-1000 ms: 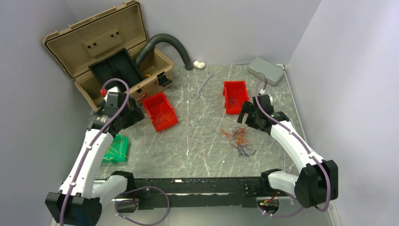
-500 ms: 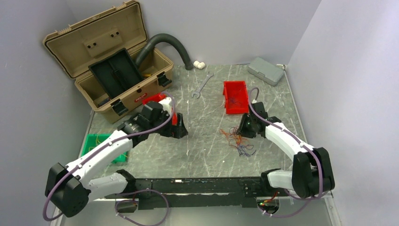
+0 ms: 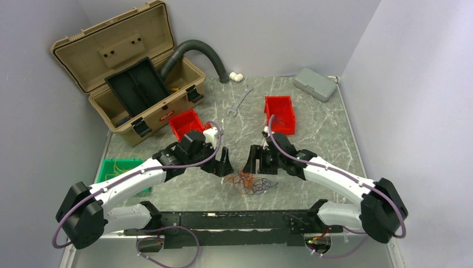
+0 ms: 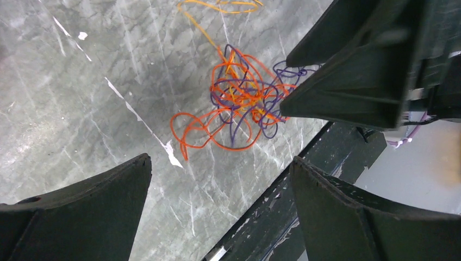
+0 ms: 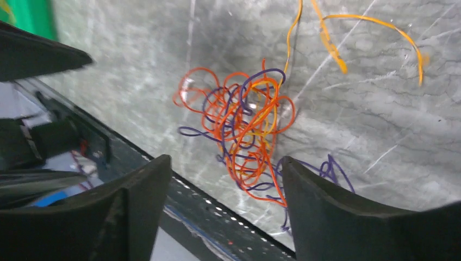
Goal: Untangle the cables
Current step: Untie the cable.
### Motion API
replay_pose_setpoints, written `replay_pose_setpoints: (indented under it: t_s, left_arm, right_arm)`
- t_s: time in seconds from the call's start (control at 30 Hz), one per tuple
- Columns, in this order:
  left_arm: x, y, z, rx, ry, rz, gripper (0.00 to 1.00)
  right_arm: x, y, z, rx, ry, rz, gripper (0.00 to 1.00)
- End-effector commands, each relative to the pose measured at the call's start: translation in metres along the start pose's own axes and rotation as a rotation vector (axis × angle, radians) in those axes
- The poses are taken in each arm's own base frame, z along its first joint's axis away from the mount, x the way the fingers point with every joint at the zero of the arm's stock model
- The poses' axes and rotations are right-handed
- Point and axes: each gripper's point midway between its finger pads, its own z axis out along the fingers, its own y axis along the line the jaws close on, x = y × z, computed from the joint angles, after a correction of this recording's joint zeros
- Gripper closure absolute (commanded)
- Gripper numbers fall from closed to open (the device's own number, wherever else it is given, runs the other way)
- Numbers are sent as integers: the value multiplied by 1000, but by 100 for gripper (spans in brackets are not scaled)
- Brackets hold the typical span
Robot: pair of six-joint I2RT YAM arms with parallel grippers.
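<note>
Left claw [image 4: 220, 159] and right claw [image 5: 225, 159] hang released near the cables [image 3: 254, 183], one yellow strand cut off.

I look down on a grey marbled table [image 3: 329, 139], veined with white and boxed in by three plain, pale lavender-grey walls: a back wall [image 3: 279, 33], a left wall [image 3: 33, 139] and a right wall [image 3: 418, 84]. The light is soft and even, with only faint shadows (I can't see its source). A black rail [image 3: 234, 220] runs along the table's near edge. An open tan toolbox [image 3: 120, 72] stands at the far left corner, lid raised. A small grey case [image 3: 315, 84] lies at the far right.
</note>
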Motion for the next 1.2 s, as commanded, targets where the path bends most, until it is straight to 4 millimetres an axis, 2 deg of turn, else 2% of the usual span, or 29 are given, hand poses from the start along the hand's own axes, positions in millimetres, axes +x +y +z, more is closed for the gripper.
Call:
replay_pose_setpoints:
  t_s: [0.0, 0.1, 0.23, 0.4, 0.6, 0.8, 0.97, 1.07, 1.17]
  left_arm:
    - [-12, -14, 5, 55, -56, 37, 1]
    - [-10, -15, 9, 56, -35, 43, 1]
    - [-7, -16, 15, 60, -12, 54, 2]
    - [0, -17, 24, 64, 17, 55, 12]
    - [7, -16, 37, 64, 43, 61, 18]
    - [7, -30, 59, 106, 70, 64, 24]
    - [12, -37, 79, 117, 115, 69, 40]
    - [12, -36, 84, 106, 123, 58, 57]
    - [12, -32, 83, 87, 115, 57, 69]
  right_arm:
    - [-33, 27, -30, -75, -155, -20, 19]
    - [-31, 19, -39, -40, -161, -70, 18]
    - [-16, 4, -42, -1, -123, -107, 21]
    - [4, -12, -38, 6, -87, -133, 30]
    - [14, -7, -32, -69, -66, -166, 34]
    - [14, -1, -20, -109, -55, -173, 41]
    - [17, -3, -9, -101, -33, -171, 43]
    - [9, -3, -5, -88, -74, -161, 50]
    - [0, -2, -3, -93, -122, -153, 58]
